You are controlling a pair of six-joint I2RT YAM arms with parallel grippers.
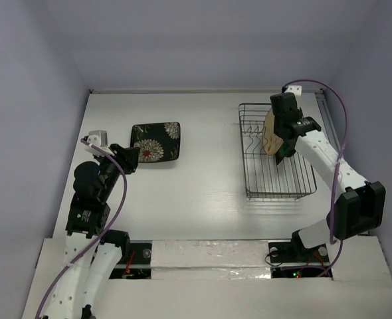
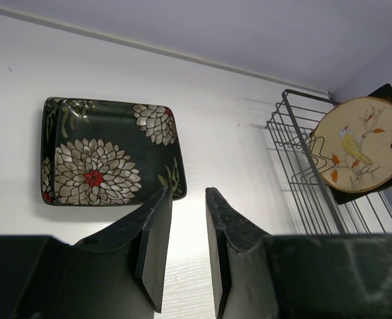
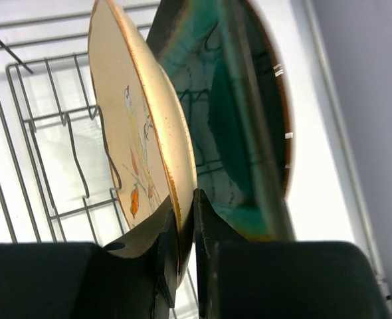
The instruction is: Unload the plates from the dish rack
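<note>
The dark wire dish rack stands at the right. My right gripper is shut on the rim of the cream round plate with the branch motif and holds it on edge over the rack's far part. In the right wrist view the fingers pinch that plate, and the teal-centred dark square plate stands just behind it. A curved dark rim shows behind that. The black square flowered plate lies flat on the table. My left gripper is open and empty at its near left corner.
The left wrist view shows the flowered plate ahead of the fingers, and the rack with the cream plate to the right. Grey walls close the table on three sides. A purple cable loops above the right arm.
</note>
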